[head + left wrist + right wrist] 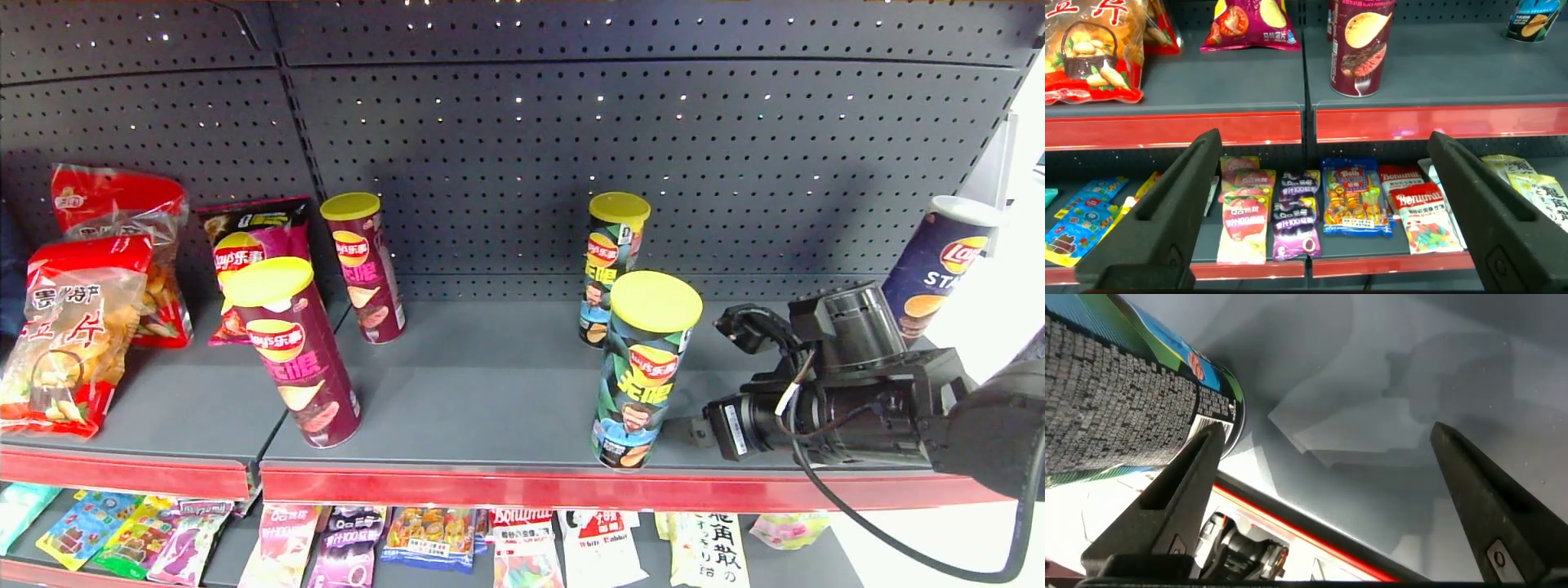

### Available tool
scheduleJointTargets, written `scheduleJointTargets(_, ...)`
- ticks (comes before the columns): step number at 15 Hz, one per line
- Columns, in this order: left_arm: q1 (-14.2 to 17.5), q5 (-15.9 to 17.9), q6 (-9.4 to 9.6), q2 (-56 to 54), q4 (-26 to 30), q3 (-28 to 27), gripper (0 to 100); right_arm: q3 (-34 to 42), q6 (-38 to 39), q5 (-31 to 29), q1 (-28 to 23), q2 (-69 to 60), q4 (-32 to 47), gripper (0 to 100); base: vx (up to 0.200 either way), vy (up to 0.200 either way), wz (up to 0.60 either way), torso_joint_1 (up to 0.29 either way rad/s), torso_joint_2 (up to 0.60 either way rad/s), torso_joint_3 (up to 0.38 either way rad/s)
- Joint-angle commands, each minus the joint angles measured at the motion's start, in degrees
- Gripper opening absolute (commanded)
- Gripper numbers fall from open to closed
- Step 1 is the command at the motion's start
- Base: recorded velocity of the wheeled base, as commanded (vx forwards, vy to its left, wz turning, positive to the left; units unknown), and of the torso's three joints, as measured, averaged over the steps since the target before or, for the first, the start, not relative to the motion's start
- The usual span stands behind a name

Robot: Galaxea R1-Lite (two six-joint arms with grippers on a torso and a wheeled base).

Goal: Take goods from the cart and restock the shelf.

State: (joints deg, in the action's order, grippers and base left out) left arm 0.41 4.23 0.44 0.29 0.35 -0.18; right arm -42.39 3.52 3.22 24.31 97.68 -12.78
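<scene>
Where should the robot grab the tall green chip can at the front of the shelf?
Probably around the middle of the green can, coming in level from the robot's right. It stands upright near the shelf edge with straight round sides, and the open right gripper sits beside it on that side. The flat yellow lid gives little to pinch.

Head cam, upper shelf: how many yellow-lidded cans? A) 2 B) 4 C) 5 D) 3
B: the front maroon can, rear maroon can, front green can and rear green can have yellow lids; the blue can has a white one.
</scene>
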Motion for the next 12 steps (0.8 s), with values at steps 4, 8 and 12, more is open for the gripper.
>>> scheduleJointTargets(4, 0.0, 0.0, 0.00, 0.0, 0.0, 0.0, 100, -0.4, 0.0, -0.1, 0.8, 0.2, -0.1, 100, 0.000, 0.000, 0.00, 0.000, 0.00, 0.000)
scheduleJointTargets(8, 0.0, 0.0, 0.00, 0.1, 0.0, 0.0, 100, -0.2, 0.0, -0.5, 1.8, 1.1, -3.1, 100, 0.000, 0.000, 0.00, 0.000, 0.00, 0.000)
scheduleJointTargets(12, 0.0, 0.0, 0.00, 0.1, 0.0, 0.0, 100, 0.4, -0.1, -0.8, 2.1, 0.9, -3.1, 100, 0.000, 0.000, 0.00, 0.000, 0.00, 0.000)
